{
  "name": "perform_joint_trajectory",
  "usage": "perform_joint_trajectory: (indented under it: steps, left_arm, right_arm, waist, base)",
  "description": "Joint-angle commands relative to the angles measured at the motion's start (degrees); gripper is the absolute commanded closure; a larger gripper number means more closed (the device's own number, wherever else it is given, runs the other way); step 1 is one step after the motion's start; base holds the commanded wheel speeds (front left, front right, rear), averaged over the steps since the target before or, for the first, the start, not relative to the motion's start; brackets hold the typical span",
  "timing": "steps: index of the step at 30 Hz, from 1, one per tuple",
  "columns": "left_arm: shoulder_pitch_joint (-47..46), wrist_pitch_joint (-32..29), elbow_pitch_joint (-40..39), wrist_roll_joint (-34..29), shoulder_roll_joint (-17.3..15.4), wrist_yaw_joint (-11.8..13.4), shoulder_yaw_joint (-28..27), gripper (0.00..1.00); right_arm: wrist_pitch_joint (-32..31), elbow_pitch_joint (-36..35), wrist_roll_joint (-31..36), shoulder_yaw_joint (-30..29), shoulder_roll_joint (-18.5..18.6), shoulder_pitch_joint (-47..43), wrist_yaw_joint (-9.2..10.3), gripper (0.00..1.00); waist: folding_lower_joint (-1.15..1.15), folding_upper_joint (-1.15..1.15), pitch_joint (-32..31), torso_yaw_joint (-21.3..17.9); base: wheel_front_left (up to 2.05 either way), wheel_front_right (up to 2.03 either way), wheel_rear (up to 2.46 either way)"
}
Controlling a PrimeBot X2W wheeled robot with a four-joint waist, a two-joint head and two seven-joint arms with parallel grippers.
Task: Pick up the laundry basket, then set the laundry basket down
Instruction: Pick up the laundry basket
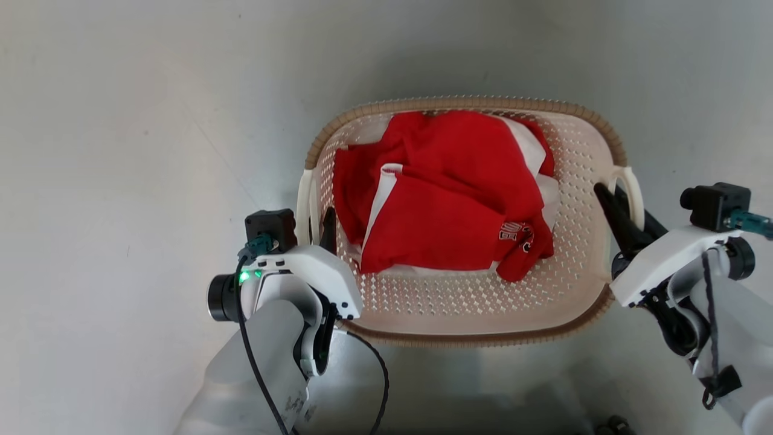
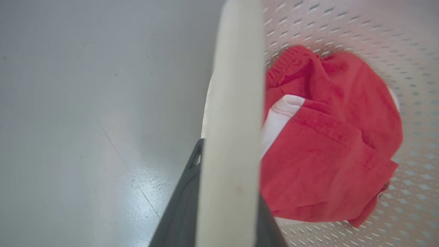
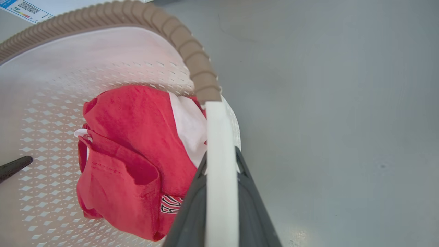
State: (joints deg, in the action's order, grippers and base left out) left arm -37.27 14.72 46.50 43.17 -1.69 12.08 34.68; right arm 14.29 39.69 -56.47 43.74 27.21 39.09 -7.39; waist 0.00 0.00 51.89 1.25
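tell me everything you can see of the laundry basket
The laundry basket is cream-white perforated plastic, rounded-rectangular, upright and open-topped, with a brown woven-look rim and a white loop handle at each side. A crumpled red and white garment lies inside. The left gripper has its jaws closed on the left handle, the right gripper on the right handle. Grey floor lies beneath; whether the basket is lifted off it cannot be told.

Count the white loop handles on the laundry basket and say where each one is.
2. The left handle on the laundry basket is gripped by the left hand; the right handle, on the opposite side, is gripped by the right hand.
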Motion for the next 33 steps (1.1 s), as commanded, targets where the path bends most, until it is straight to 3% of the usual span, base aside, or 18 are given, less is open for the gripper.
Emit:
perform_joint_trajectory:
  steps: [1, 9, 19, 33]
  left_arm:
    - [1.53, 0.28, 0.36, 1.89, -1.19, 0.39, -1.04, 1.0]
    - [-0.36, 0.28, 4.66, 7.55, -1.19, -1.69, 4.52, 1.0]
    - [1.07, 0.28, 12.17, 15.21, -1.19, -4.51, 10.6, 1.0]
    - [4.16, -2.08, 19.29, 23.33, -1.19, -8.09, 16.68, 1.0]
  right_arm:
    - [0.71, 0.35, -0.27, 0.57, 0.84, -3.02, -0.1, 1.0]
    - [0.71, 3.41, -2.69, 4.76, -0.06, -2.86, -0.1, 1.0]
    - [0.16, 9.54, -10.21, 15.61, -1.47, -1.99, -0.1, 1.0]
    - [-6.03, 15.47, -17.45, 25.44, -5.27, -3.81, -0.1, 1.0]
  waist:
    - [0.0, 0.0, -1.04, -0.5]
    - [0.0, 0.0, -6.79, -1.29]
    - [0.0, 0.0, -17.4, -3.08]
    - [0.0, 0.0, -31.46, -4.59]
  base:
    - [0.0, 0.0, 0.0]
    - [0.0, 0.0, 0.0]
    - [0.0, 0.0, 0.0]
    - [0.0, 0.0, 0.0]
